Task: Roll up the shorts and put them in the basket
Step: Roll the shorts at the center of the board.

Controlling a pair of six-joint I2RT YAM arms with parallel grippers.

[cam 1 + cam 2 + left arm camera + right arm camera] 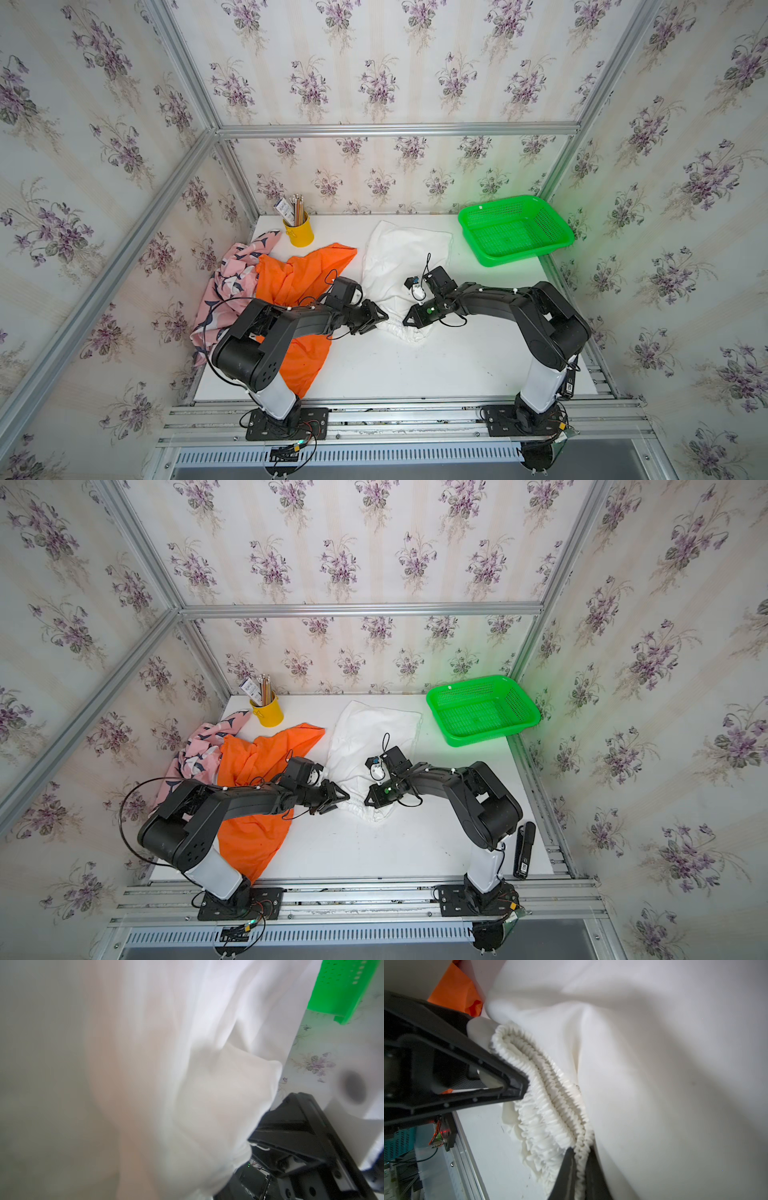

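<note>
well, the plain white cloth shorts (401,257) lie spread mid-tabletop (415,365), their gathered elastic waistband (550,1095) bunched at the end nearest the arms. the right arm's fingers (566,1174) are clenched on that waistband. the left arm's fingers (376,316) touch its other end, though i cannot tell whether they grip it. crumpled bright orange shorts (299,270) and pink whale-print shorts (232,274) lie heaped together on the left. a green plastic basket (498,205) sits at the far right corner.
</note>
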